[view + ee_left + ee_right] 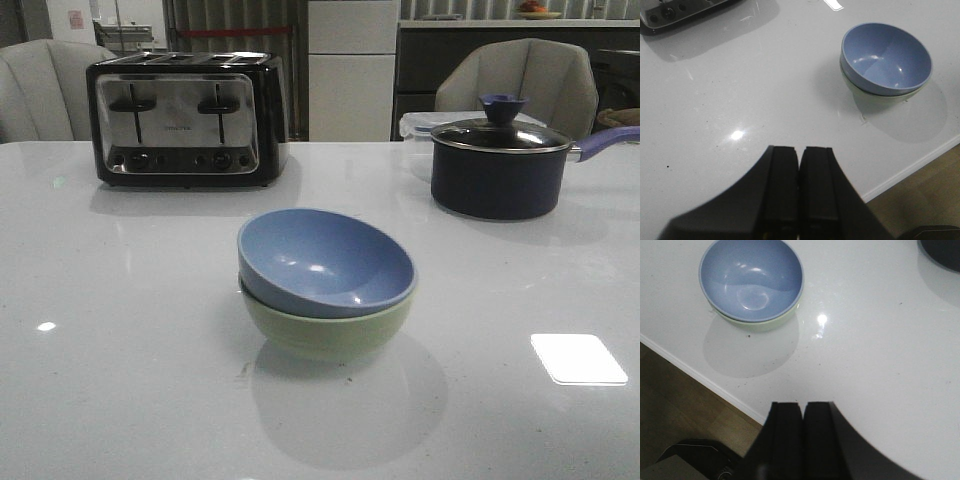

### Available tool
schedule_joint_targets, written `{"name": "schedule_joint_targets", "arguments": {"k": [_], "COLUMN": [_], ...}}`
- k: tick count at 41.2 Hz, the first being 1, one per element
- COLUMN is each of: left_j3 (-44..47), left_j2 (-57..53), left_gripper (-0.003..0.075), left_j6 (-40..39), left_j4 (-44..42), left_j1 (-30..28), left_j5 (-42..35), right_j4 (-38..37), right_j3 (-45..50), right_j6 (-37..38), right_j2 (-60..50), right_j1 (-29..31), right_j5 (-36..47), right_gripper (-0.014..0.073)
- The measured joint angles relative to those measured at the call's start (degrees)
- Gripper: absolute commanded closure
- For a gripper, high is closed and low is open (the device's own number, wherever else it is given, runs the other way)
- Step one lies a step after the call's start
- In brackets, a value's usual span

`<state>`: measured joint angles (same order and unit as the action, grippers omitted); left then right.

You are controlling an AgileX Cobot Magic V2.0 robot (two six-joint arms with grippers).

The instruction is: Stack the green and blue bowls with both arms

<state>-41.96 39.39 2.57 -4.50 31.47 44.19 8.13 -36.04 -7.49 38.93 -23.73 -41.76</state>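
The dusty blue bowl (325,262) sits nested, slightly tilted, inside the pale green bowl (330,333) in the middle of the white table. The stack also shows in the left wrist view, blue bowl (886,57) over green bowl (875,97), and in the right wrist view, blue bowl (751,277) over green bowl (762,325). My left gripper (799,150) is shut and empty, held back above the table near its front edge. My right gripper (803,405) is shut and empty, also well clear of the bowls. Neither arm shows in the front view.
A black and chrome toaster (185,118) stands at the back left. A dark navy pot (498,165) with a purple-knobbed lid stands at the back right, a clear lidded box (418,125) behind it. The table's front edge (705,380) and the floor show below.
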Motion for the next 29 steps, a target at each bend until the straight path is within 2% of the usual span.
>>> {"name": "schedule_joint_targets", "arguments": {"k": [18,24,29], "left_j3": [0.3,2.9,9.4], "left_j2": [-0.6,-4.8,-12.0], "left_gripper": [0.0627,0.0627,0.0627], "left_j6": [0.0,0.0,0.0], "left_j4": [0.1,0.4,0.6], "left_j1": [0.0,-4.7,-11.1], "left_j5": [-0.1,-2.0,-9.7], "right_j4": [0.0,0.0,0.0], "right_j3": [0.0,0.0,0.0], "right_j6": [0.0,0.0,0.0], "right_j2": [-0.1,-0.1,-0.1], "right_j1": [0.0,0.0,0.0], "right_j5": [0.0,0.0,0.0], "right_gripper": [0.0538,0.0538,0.0538]}}
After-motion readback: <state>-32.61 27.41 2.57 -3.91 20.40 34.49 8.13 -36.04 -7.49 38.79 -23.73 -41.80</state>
